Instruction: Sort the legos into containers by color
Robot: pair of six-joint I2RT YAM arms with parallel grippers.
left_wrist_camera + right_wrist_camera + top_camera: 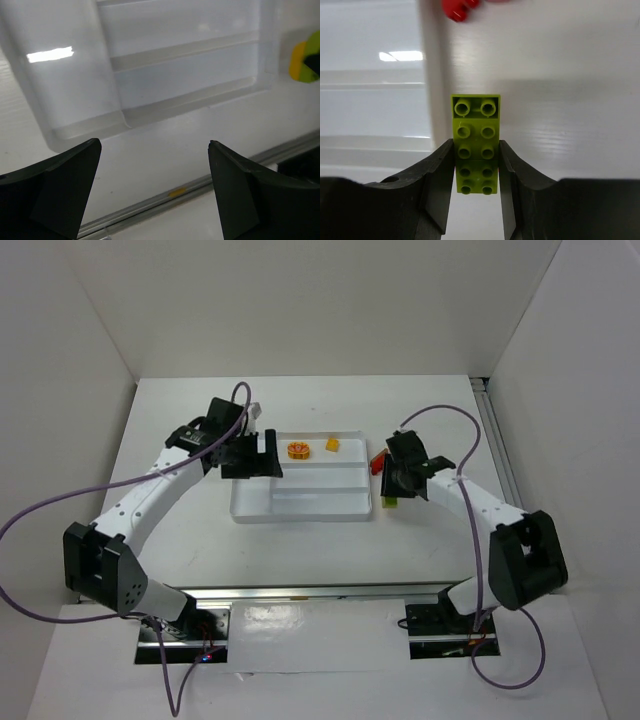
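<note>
The white tray (300,518) lies mid-table, with a round orange piece (298,450) and a yellow lego (332,445) in its far long section. Just right of the tray, my right gripper (392,495) is shut on a lime green lego (391,504) held above the table. In the right wrist view both fingers (442,165) press the sides of the lime green lego (475,135), beside the tray (370,100) wall. A red lego (378,460) lies just beyond it. My left gripper (262,455) hangs open over the tray's left end, holding nothing.
In the left wrist view the tray (175,50) sections below are bare, and a lime green and orange patch (301,62) shows at the right edge. The red lego (457,10) sits at the top of the right wrist view. White walls enclose the table.
</note>
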